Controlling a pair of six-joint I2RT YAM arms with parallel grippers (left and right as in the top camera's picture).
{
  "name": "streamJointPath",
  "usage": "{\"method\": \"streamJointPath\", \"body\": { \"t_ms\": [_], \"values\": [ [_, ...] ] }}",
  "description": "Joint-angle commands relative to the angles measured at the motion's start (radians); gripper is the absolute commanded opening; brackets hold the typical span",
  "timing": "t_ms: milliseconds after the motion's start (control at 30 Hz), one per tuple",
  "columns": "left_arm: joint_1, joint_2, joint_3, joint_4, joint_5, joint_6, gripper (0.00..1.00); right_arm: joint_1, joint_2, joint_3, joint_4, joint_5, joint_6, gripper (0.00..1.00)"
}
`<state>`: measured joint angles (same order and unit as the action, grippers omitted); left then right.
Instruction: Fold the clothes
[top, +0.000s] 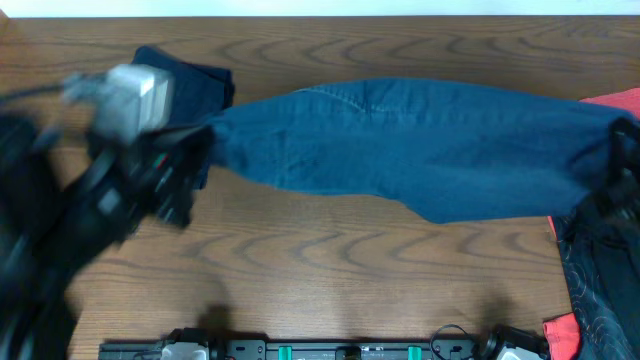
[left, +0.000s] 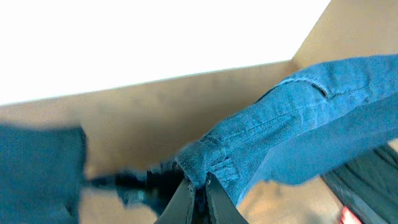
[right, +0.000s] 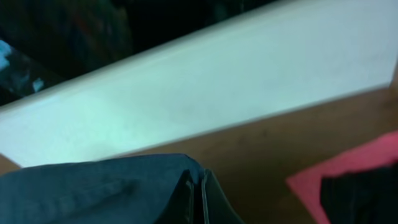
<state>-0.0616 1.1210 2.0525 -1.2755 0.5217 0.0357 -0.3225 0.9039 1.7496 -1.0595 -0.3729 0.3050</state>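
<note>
1. Wood-grain desk (top: 330, 270) fills the overhead view, with a pale strip along its far edge.
2. A blue denim garment (top: 400, 145) is stretched across the middle of the desk, between the two arms.
3. The left tool (left: 198, 198) is pinched tight on the garment's seamed edge.
4. The right tool (right: 200, 194) is clamped narrow on the opposite end, near a red cloth (top: 612, 100).
5. A folded navy bundle (top: 195, 78) lies at the desk's far left corner, just behind the blurred left arm.

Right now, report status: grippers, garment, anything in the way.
Left gripper shut on denim garment. Right gripper shut on same garment, stretched between both. Folded navy bundle by left gripper, red cloth at right edge.
</note>
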Motion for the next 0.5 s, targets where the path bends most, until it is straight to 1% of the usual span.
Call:
{"method": "streamJointPath", "body": {
  "t_ms": [0,100,200,333,467],
  "values": [
    [0.003,-0.070,0.110,0.001,-0.116,0.024,0.06,-0.008,-0.003,0.115,-0.036,0.093,0.017,0.01],
    [0.003,-0.086,0.148,0.001,-0.198,0.024,0.06,-0.008,-0.003,0.154,-0.032,0.113,0.018,0.01],
    [0.003,-0.066,0.136,0.001,-0.224,0.024,0.06,-0.008,0.014,0.154,-0.029,0.115,0.032,0.01],
    [0.003,0.040,0.102,0.000,-0.224,0.024,0.06,-0.008,0.100,0.148,-0.030,0.111,0.032,0.01],
    [0.003,0.201,0.102,0.010,-0.224,0.025,0.06,0.000,0.240,0.140,-0.028,0.075,0.032,0.01]
  ]
}}
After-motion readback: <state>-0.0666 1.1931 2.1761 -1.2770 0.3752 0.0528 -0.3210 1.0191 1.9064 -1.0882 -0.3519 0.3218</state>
